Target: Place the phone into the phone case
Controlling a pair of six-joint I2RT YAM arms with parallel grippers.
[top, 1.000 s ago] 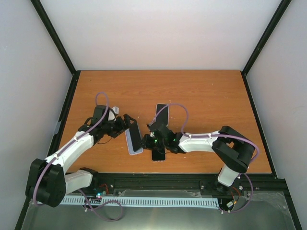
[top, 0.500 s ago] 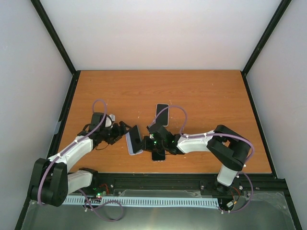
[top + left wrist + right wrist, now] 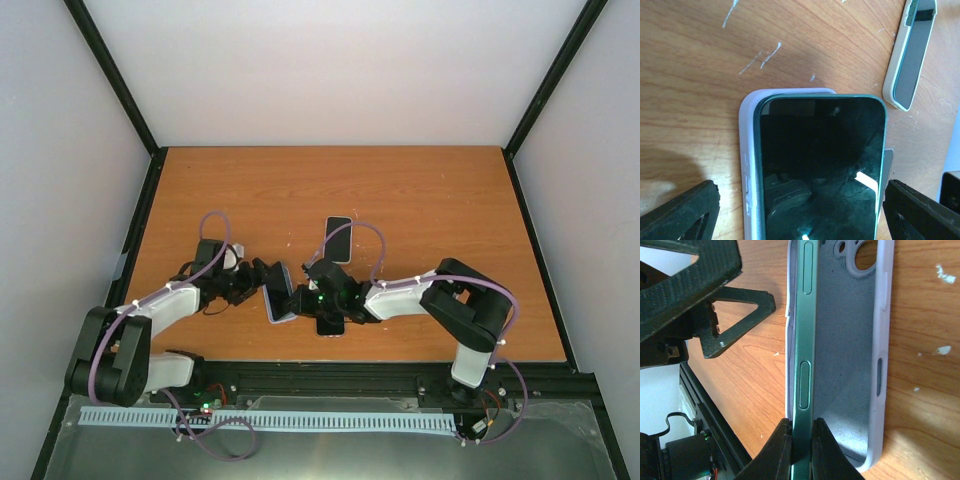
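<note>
While the left gripper (image 3: 801, 210) hung with its jaws spread wide on either side of the lilac phone case (image 3: 747, 150), the green-edged phone (image 3: 820, 160) sat tilted in it, not seated flat. To its right, the right gripper (image 3: 801, 440) pinched the phone's edge tight. Farther back lay another cased phone (image 3: 338, 238).

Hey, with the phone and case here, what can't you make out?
Left wrist view: lower half of the phone, cut off by the bottom edge.
Right wrist view: camera end of the case, cut by the top edge; the phone's screen, seen only edge-on.
Top view: whether the phone is seated; the left end effector and right end effector crowd over it.
</note>
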